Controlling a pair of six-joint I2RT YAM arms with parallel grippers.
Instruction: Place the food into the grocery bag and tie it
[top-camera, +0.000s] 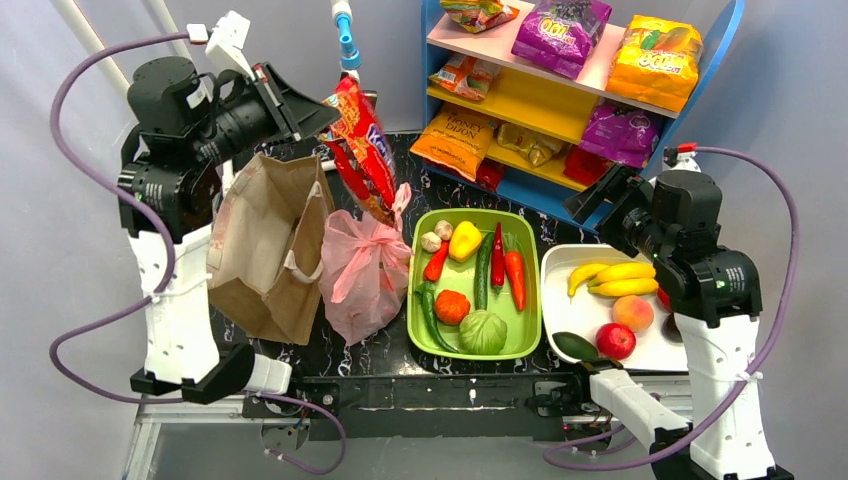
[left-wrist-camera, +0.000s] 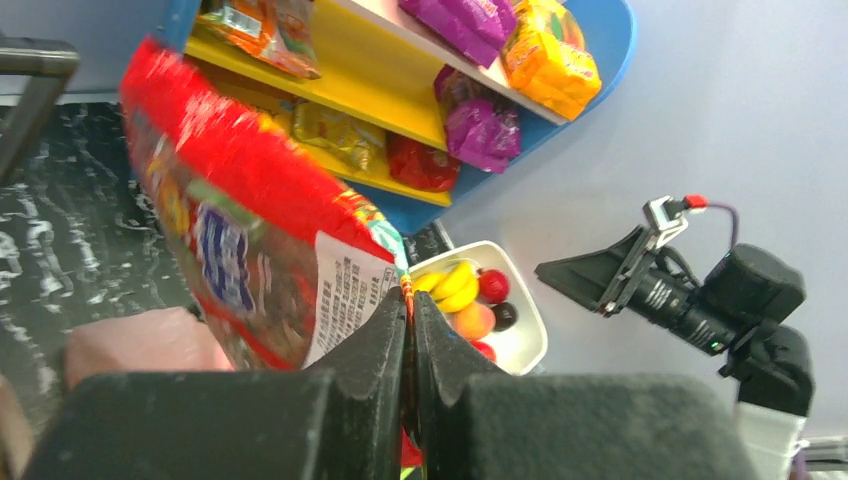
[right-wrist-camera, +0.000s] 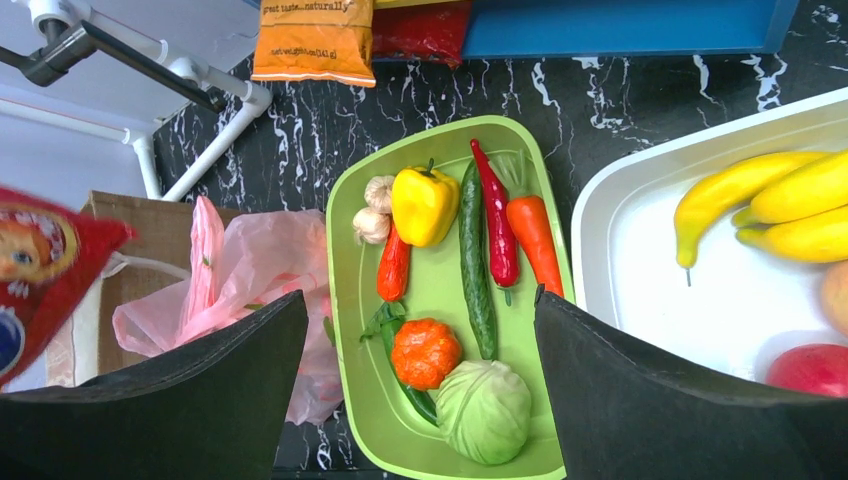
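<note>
My left gripper (top-camera: 328, 112) is shut on the top edge of a shiny red snack packet (top-camera: 362, 150). It holds the packet in the air above the back of the pink grocery bag (top-camera: 362, 268). In the left wrist view the jaws (left-wrist-camera: 410, 305) pinch the packet's seam (left-wrist-camera: 240, 220), with the pink bag (left-wrist-camera: 140, 345) below. The pink bag sits crumpled between a brown paper bag (top-camera: 268, 245) and a green tray (top-camera: 415, 300). My right gripper (top-camera: 598, 198) is open and empty, raised over the trays. In its wrist view (right-wrist-camera: 420, 295) it looks down on the green tray (right-wrist-camera: 345, 300) and pink bag (right-wrist-camera: 255, 270).
The green tray holds a yellow pepper (top-camera: 465, 240), chillies, a cucumber, a carrot, an orange pumpkin and a cabbage (top-camera: 483, 332). A white tray (top-camera: 560, 300) holds bananas, a peach and an apple. A blue shelf (top-camera: 560, 95) of snack packets stands at the back.
</note>
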